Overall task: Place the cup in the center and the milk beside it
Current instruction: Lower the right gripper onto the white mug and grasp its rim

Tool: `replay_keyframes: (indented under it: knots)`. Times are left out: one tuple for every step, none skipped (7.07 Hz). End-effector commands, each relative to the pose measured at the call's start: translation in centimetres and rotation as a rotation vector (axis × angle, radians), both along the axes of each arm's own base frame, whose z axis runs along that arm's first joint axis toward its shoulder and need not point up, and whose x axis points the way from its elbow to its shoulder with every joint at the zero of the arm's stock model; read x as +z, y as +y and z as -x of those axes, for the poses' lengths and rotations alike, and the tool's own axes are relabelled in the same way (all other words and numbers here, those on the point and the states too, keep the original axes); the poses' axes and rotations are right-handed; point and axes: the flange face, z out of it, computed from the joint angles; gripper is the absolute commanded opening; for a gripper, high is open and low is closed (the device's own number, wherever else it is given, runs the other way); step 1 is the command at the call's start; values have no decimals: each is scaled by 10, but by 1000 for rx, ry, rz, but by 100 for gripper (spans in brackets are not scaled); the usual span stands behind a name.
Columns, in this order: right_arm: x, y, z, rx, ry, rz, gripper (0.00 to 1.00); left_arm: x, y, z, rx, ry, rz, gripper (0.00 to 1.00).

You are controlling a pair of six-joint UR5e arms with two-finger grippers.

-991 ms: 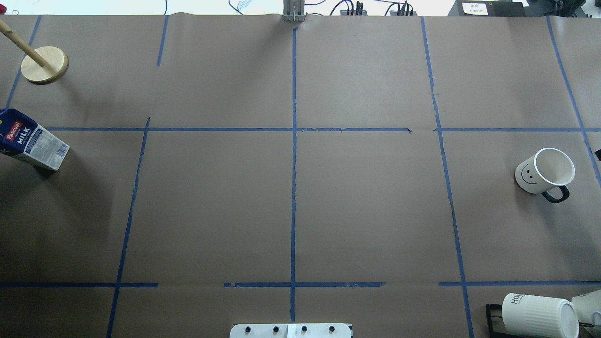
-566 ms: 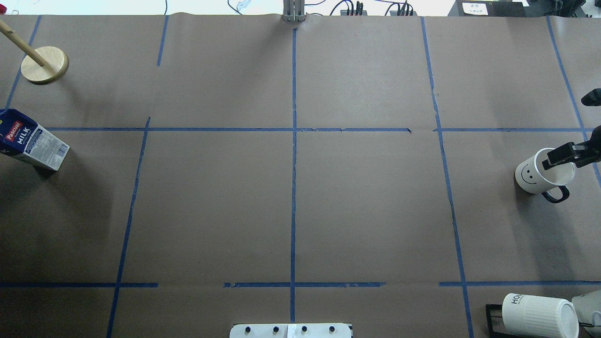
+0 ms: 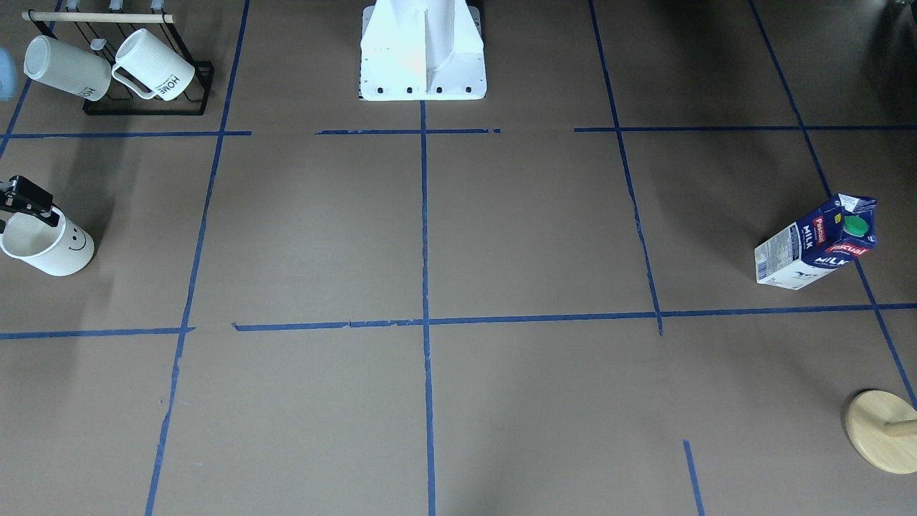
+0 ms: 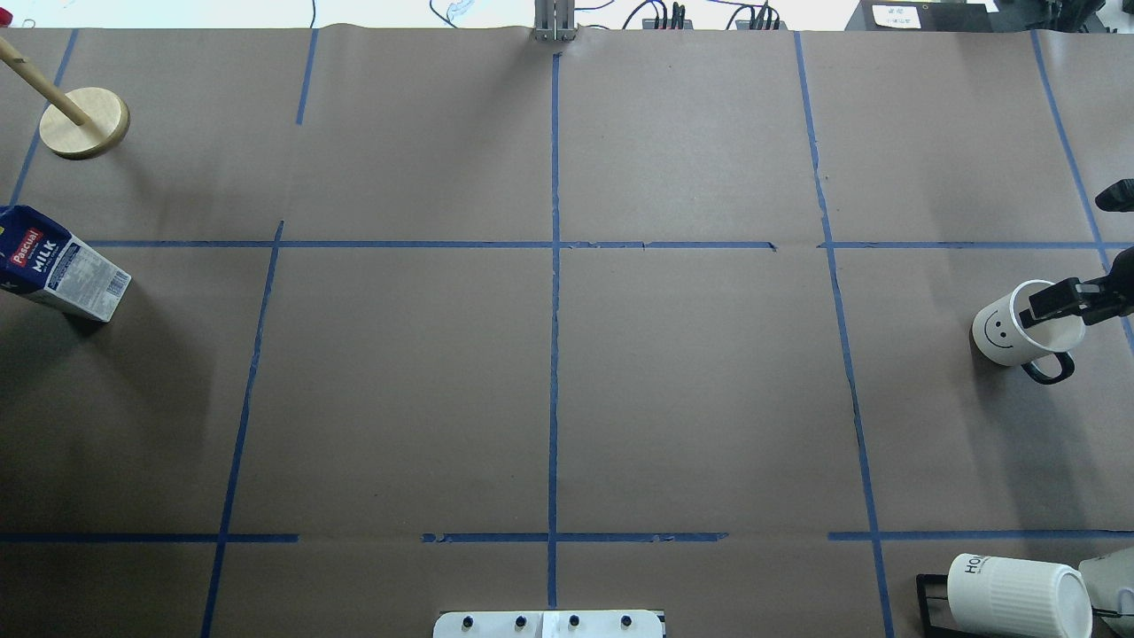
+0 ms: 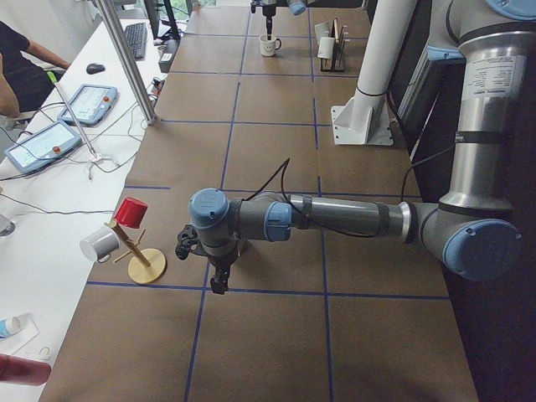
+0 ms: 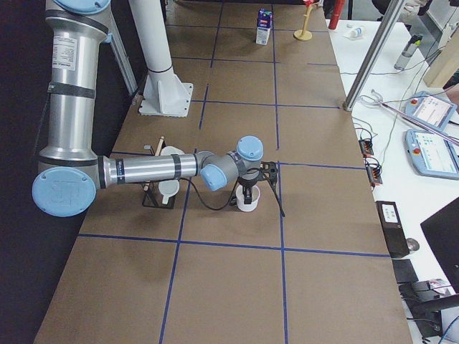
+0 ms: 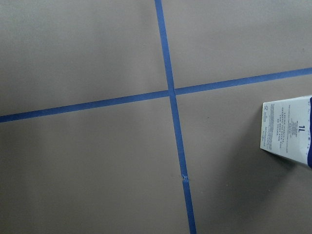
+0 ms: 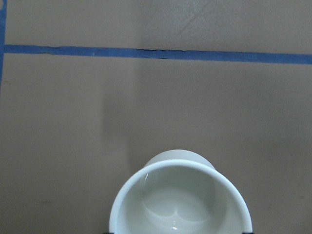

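The cup (image 4: 1019,332) stands upright at the table's right edge, its smiley face toward the middle and its black handle toward me; it also shows in the front view (image 3: 46,247). My right gripper (image 4: 1061,255) hangs open over it, one finger (image 4: 1054,301) above the rim, the other at the view's edge. The right wrist view looks straight down into the cup (image 8: 180,200). The milk (image 4: 62,266) stands at the far left; it also shows in the front view (image 3: 813,247). The center (image 4: 620,381) is bare. My left gripper (image 5: 219,280) shows only in the left side view, where I cannot tell its state.
A black rack with ribbed "HOME" mugs (image 4: 1019,594) stands at the near right corner. A wooden peg stand (image 4: 84,122) stands at the far left, behind the milk. The robot's white base (image 3: 423,50) is at the near edge's middle.
My right gripper has come in from the right edge and now hangs over the cup. The cup and the milk have not moved.
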Motion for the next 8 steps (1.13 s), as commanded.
replay_keyframes:
  knots:
    - [-10, -5, -11, 26, -8, -17, 90, 3, 2, 0, -2, 0, 6, 100]
    - [-3, -5, -11, 25, 0, -10, 90, 3, 2, 0, -2, 0, 6, 100]
    - [7, -5, -12, 33, 21, 0, 90, 3, 2, 0, -2, 0, 6, 100]
    - [23, -7, -14, 48, 63, 9, 90, 3, 2, -1, 0, 0, 6, 100]
    - [30, -10, -13, 49, 69, 23, 85, 2, 2, 0, -2, 0, -4, 100]
    - [37, -10, -10, 46, 74, 39, 75, 2, 1, -1, -7, 0, 1, 100]
    - [39, -10, -7, 44, 74, 45, 46, 1, 1, -1, -7, 0, 0, 100]
    - [38, -9, -3, 32, 68, 46, 7, 1, 1, -1, -7, 0, -2, 100]
